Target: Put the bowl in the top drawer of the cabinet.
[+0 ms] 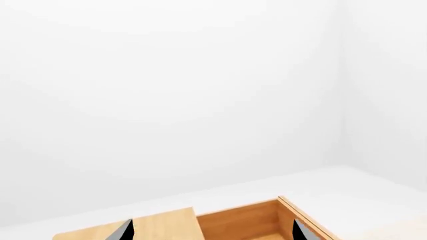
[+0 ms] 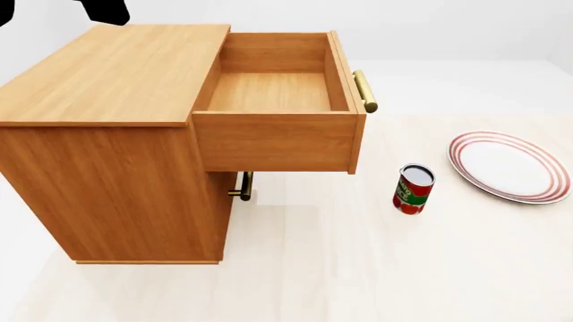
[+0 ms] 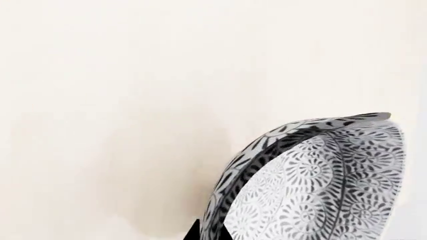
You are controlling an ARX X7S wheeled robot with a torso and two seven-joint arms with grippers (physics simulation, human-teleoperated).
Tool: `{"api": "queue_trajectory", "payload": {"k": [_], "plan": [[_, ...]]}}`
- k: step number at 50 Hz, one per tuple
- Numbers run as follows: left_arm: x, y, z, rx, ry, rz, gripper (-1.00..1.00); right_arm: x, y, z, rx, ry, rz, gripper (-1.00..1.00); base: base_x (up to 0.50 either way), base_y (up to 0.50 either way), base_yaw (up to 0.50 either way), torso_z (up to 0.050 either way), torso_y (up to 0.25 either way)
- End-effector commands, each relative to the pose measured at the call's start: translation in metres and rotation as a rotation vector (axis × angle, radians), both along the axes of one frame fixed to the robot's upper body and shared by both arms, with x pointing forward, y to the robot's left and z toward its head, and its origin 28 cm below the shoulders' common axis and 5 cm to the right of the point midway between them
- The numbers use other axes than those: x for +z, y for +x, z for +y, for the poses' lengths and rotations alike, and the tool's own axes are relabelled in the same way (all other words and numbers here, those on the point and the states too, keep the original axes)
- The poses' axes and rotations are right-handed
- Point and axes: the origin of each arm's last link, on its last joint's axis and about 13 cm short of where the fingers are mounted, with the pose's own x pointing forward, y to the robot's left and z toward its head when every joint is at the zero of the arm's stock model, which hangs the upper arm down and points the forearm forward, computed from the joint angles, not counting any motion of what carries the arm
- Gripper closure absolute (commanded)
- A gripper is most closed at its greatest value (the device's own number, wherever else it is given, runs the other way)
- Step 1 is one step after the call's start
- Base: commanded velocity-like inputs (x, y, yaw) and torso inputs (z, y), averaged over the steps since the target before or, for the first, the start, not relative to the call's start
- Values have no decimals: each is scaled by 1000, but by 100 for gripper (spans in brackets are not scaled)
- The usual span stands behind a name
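L wrist view: left gripper (image 1: 213, 231) shows only two dark jaw tips w/ a wide gap and nothing between them, so the jaws stand open. Beyond them lie the cabinet (image 1: 143, 226) top and, past it, the pulled-out top drawer (image 1: 257, 220), interior bare.

Head view: top drawer (image 2: 273, 90) fully out, brass handle (image 2: 364, 91) on its front, nothing inside. Neither gripper is clearly seen here. Can (image 2: 412, 189) and plate (image 2: 510, 166) sit on the surface (image 2: 358, 268), well apart from the drawer. Bowl not visible here.

R wrist view: bowl (image 3: 320, 185) in the lower right of the frame, right at the right gripper (image 3: 208, 232), tilted on edge, rim pinched between the jaws, so they're closed on it, bowl lifted over the pale surface.

Step in hand, prob.: carry bowl to the drawer. Do it well: keep the rim pinch firm, clear the drawer's front wall, level the bowl over mid-drawer, lower close to the floor before release.
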Motion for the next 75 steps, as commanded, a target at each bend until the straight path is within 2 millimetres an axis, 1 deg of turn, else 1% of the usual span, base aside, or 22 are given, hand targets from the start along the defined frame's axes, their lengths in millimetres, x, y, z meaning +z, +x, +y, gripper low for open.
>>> {"api": "queue_trajectory", "payload": {"k": [1,5,10,12,18,25,30,34,35,38,44,48,52,56,60,65,71,75], "plan": [[1,1,0,-6,-4,-7,-100,60,-9,-5,5,-64,-57,100,0,0,0,0,0],[1,0,1,-9,-8,-10,-100,84,-5,0,26,-83,-78,100,0,0,0,0,0],[1,-1,2,-10,-13,-14,-100,114,5,10,72,-106,-100,100,0,0,0,0,0],[1,-2,2,-9,-15,-16,-100,130,11,14,105,-117,-119,100,0,0,0,0,0],[2,-5,2,-13,-21,-24,-100,184,30,23,271,-155,-171,100,0,0,0,0,0],[3,-5,2,-19,-21,-30,-100,238,53,32,463,-194,-193,100,0,0,0,0,0],[4,-6,2,-20,-22,-34,-100,269,70,45,640,-198,-192,100,0,0,0,0,0],[6,-6,2,-24,-23,-37,-100,293,86,58,761,-201,-156,100,0,0,0,0,0],[6,-6,1,-26,-23,-39,-100,304,88,58,795,-200,-155,100,0,0,0,0,0],[6,-7,1,-30,-23,-40,-100,324,103,68,897,-211,-148,100,0,0,0,0,0],[8,-9,1,-31,-26,-43,-100,354,129,87,1044,-232,-134,100,0,0,0,0,0],[10,-13,1,-35,-28,-50,-100,369,151,105,1155,-239,-156,100,0,0,0,0,0],[12,-17,2,-31,-29,-54,-100,378,168,124,1259,-243,-163,100,0,0,0,0,0],[16,-22,3,-23,-27,-62,-100,387,181,141,1331,-265,-159,100,0,0,0,0,0],[17,-28,4,-14,-29,-72,-100,390,185,160,1406,-286,-153,100,0,0,0,0,0],[18,-34,6,-2,-34,-80,-100,393,186,179,1485,-299,-162,100,0,0,0,0,0],[17,-36,7,4,-38,-91,-100,391,191,202,1579,-302,-140,100,0,0,0,0,2],[18,-42,8,11,-43,-101,-100,387,194,219,1642,-306,-121,100,0,0,0,0,0]]}}
